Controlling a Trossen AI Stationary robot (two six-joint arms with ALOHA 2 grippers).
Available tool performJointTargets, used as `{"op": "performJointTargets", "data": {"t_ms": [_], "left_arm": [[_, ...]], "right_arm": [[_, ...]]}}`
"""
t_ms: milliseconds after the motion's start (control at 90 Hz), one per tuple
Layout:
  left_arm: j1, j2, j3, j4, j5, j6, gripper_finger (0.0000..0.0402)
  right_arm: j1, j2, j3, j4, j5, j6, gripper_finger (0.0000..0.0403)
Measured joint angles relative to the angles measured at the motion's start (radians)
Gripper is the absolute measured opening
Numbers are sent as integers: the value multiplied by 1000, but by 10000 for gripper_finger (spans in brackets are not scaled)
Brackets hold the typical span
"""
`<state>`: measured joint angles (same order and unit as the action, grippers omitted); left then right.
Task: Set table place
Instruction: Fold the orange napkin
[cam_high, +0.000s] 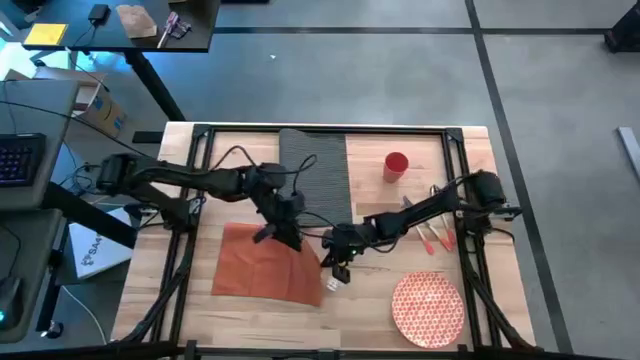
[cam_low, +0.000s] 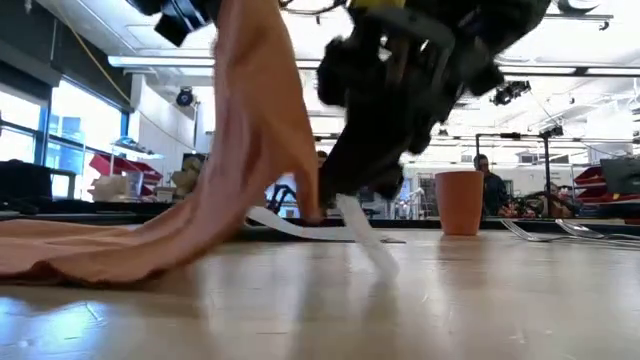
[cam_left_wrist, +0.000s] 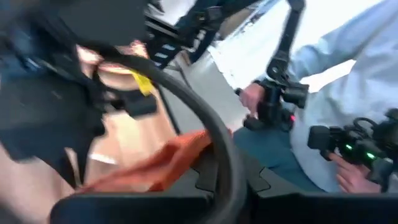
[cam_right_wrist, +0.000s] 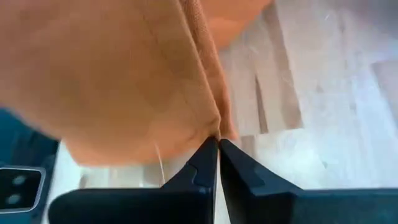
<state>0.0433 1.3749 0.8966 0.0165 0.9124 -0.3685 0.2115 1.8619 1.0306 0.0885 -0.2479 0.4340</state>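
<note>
The orange napkin (cam_high: 262, 264) lies on the wooden table (cam_high: 200, 320), left of centre. Its right part is raised into a peak (cam_low: 250, 80). My left gripper (cam_high: 278, 236) is above the napkin's far right part, at the top of that peak. My right gripper (cam_right_wrist: 218, 144), just right of the napkin and low over the table, is shut on its right edge. The dark ribbed placemat (cam_high: 316, 170) lies at the far middle, with the red cup (cam_high: 396, 165) to its right. The patterned plate (cam_high: 428, 308) rests flat at the near right. The utensils (cam_high: 432, 232) lie under my right arm. My left gripper holds the napkin's raised part (cam_low: 240, 40) from above. The place of contact lies above the low view's top edge. From there the cloth hangs down, and its left part (cam_low: 70, 255) stays on the table. My right gripper pinches a gathered fold at the napkin's right edge (cam_right_wrist: 211, 124) between its two fingers. The fingers come in low from the table's right, slanting down. That edge (cam_low: 308, 205) is just above the tabletop, with the cloth running up to the peak.
A white tag (cam_low: 362, 238) dangles from my right gripper down to the table. A dark desk (cam_high: 120, 30) with clutter stands beyond the table's far left corner. A person in a light shirt (cam_left_wrist: 348, 93) shows in the left wrist view. Bare wood lies between the napkin and the plate.
</note>
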Motion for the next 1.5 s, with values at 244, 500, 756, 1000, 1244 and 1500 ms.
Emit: {"op": "performJointTargets", "data": {"t_ms": [244,500,756,1000,1244,1500], "left_arm": [[-27,-23,0,-472,-107,361,0],[-88,46,0,-768,-411,785,0],[-125,107,0,-809,-503,872,0],[-125,113,0,-798,-508,867,0],[-125,113,0,-799,-520,814,0],[-125,43,46,-875,-541,648,0]], "right_arm": [[7,-56,0,-104,-149,-99,0],[24,-16,-1,-32,66,-9,9],[25,100,21,117,75,107,117],[61,258,190,57,130,116,179],[85,327,327,-97,154,101,95],[95,246,445,-442,154,86,2]]}}
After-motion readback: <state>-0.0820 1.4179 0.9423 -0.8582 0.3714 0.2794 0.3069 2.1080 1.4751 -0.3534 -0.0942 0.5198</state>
